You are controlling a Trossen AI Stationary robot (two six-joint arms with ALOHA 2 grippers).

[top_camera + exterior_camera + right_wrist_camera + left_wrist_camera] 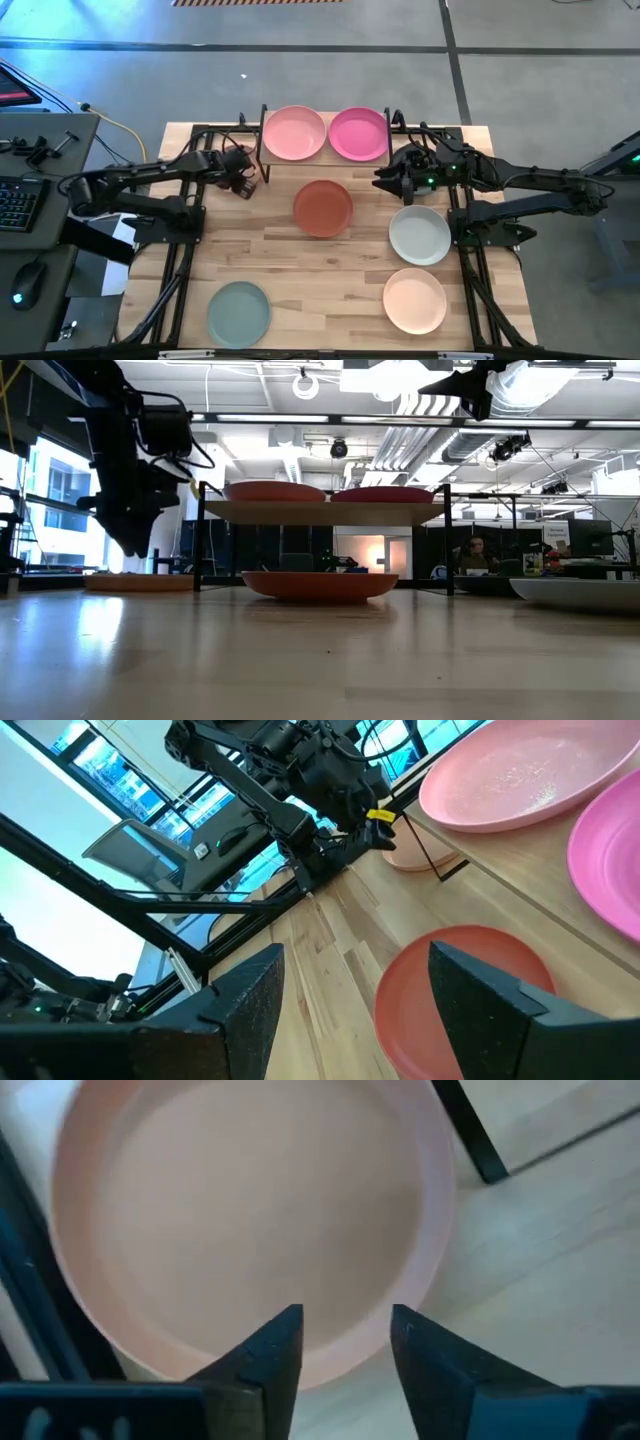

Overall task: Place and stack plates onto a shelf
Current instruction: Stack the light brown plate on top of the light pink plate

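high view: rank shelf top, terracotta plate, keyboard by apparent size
1. Light wood rectangular shelf top, spanning two plates.
2. Round matte terracotta plate.
3. Black keyboard, cut off at the picture's edge, so its rank is unsure.

On the shelf (pixel 262 150) at the table's far edge sit a light pink plate (pixel 294 133) and a magenta plate (pixel 358 134). The left gripper (pixel 243 186) hovers near its left end, apparently empty; the right gripper (pixel 384 182) waits by the terracotta plate (pixel 322 208).
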